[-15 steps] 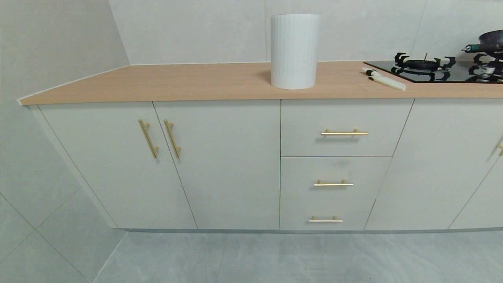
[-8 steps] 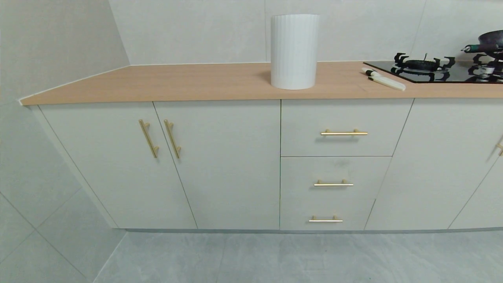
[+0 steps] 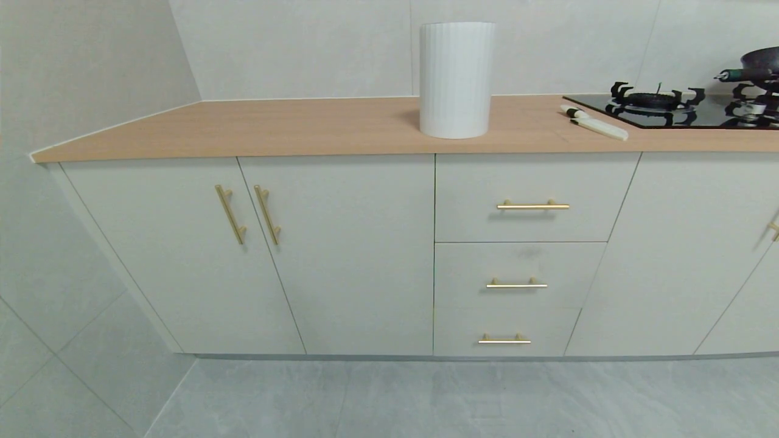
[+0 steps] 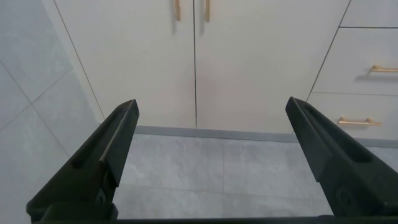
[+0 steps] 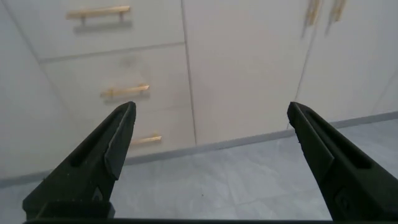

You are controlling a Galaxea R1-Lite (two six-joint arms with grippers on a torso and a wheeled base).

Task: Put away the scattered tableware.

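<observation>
One tall white ribbed canister (image 3: 455, 79) stands upright towards the front of the wooden counter (image 3: 274, 125). Its inside is hidden from this angle, so I cannot tell what it holds. A pale knife (image 3: 593, 124) lies flat on the counter to the canister's right, apart from it and just beside the near corner of the black stove (image 3: 663, 112). A dark pan (image 3: 761, 59) sits on a burner at the far right edge.

Below the counter's front edge, two doors (image 3: 243, 267) with gold handles are shut, and the three drawers (image 3: 529, 182) stacked under the canister are all closed. Open grey floor (image 3: 426, 395) runs along the foot of the cabinets, and the counter stretches bare from the canister to the left wall corner.

The left gripper (image 4: 210, 107) hangs low, its fingers spread wide with nothing between them, facing the base of the doors. The right gripper (image 5: 210, 109) gapes just as wide and empty in front of the lower drawers.
</observation>
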